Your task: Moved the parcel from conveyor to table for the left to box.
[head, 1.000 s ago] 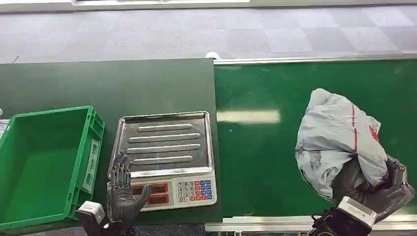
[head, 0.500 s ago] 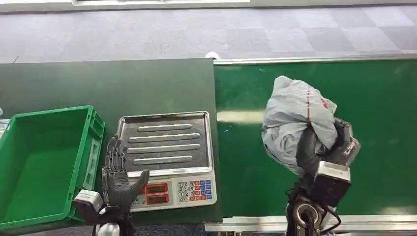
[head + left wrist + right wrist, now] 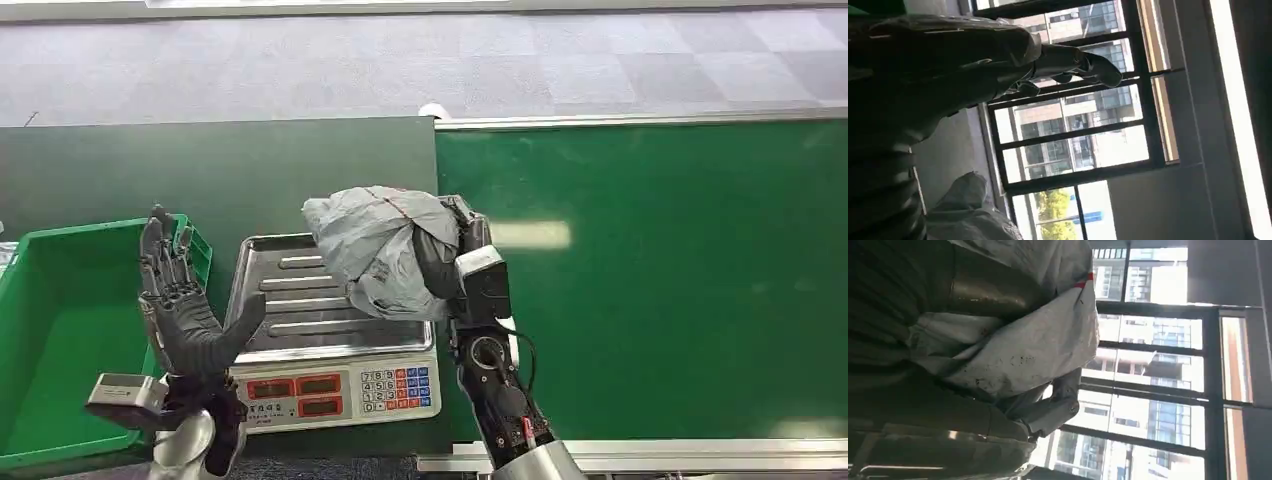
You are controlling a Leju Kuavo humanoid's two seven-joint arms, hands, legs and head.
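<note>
My right hand (image 3: 448,255) grips a crumpled grey plastic parcel (image 3: 375,245) with a red stripe and holds it in the air above the right half of the scale's steel pan (image 3: 290,300). The right wrist view has the same parcel (image 3: 1033,347) bulging against that hand (image 3: 923,405). My left hand (image 3: 185,310) is raised upright, fingers spread, holding nothing, between the green crate (image 3: 60,340) and the scale. Its fingers (image 3: 1073,62) stretch out against the windows in the left wrist view, with a bit of the grey parcel (image 3: 968,210) low in that picture.
A weighing scale with a keypad (image 3: 395,388) stands on the dark green table (image 3: 250,170). The green conveyor belt (image 3: 680,270) runs along the right, with a metal rail (image 3: 640,122) at its far edge. Grey floor lies beyond.
My right arm has swung left, carrying the parcel off the conveyor belt to above the scale. My left hand has risen from the table's front edge to an upright, spread pose.
</note>
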